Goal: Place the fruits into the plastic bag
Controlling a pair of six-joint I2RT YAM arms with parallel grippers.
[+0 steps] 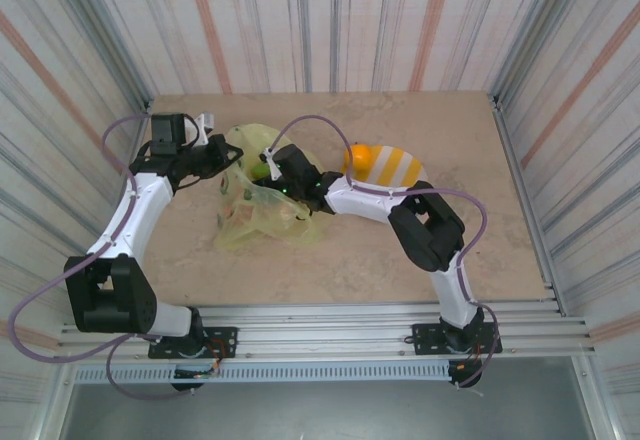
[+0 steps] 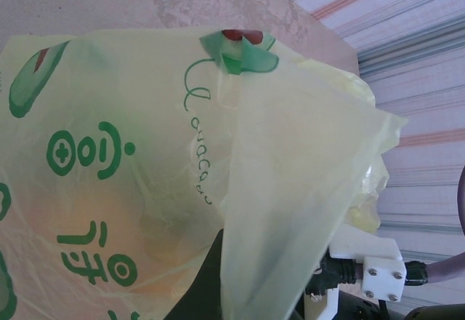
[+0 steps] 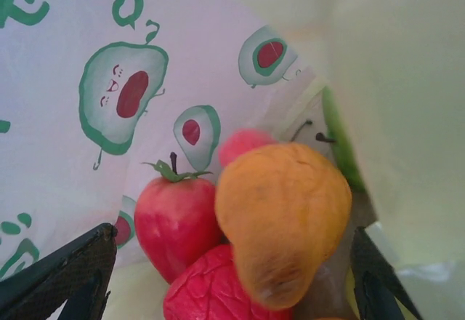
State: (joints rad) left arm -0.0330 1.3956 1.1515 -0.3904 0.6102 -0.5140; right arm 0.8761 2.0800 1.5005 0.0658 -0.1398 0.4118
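An orange mango-shaped fruit (image 3: pixel 283 225) lay inside the plastic bag (image 3: pixel 58 80), squarely between the right jaws. These stood wide open, with one dark finger (image 3: pixel 65 280) at the lower left of the wrist frame and its partner at the lower right. The fruit was clear of the left-hand finger and near the other. Around it sat a red fruit (image 3: pixel 174 225) with a green stalk, a bumpy red fruit (image 3: pixel 207 298) at the bottom edge, a pink fruit (image 3: pixel 243 145) behind, and a green fruit (image 3: pixel 341 145) against the bag's wall at the right.

From overhead the bag's contents were faint tints through the film, where the right wrist camera made out each fruit. The overhead camera added the setting. The bag lay crumpled left of centre on the surface (image 1: pixel 400 260), and the right arm (image 1: pixel 350 200) reached into its mouth from the right. Just beyond that arm, a striped plate (image 1: pixel 395 168) carried a second orange fruit (image 1: pixel 358 152) at its left edge.

The left arm (image 1: pixel 140 210) met the bag's upper left rim. At its wrist, printed film draped across the frame, and a fold ran down beside a dark finger (image 2: pixel 203 284) at the bottom. The left jaws were closed on the bag.
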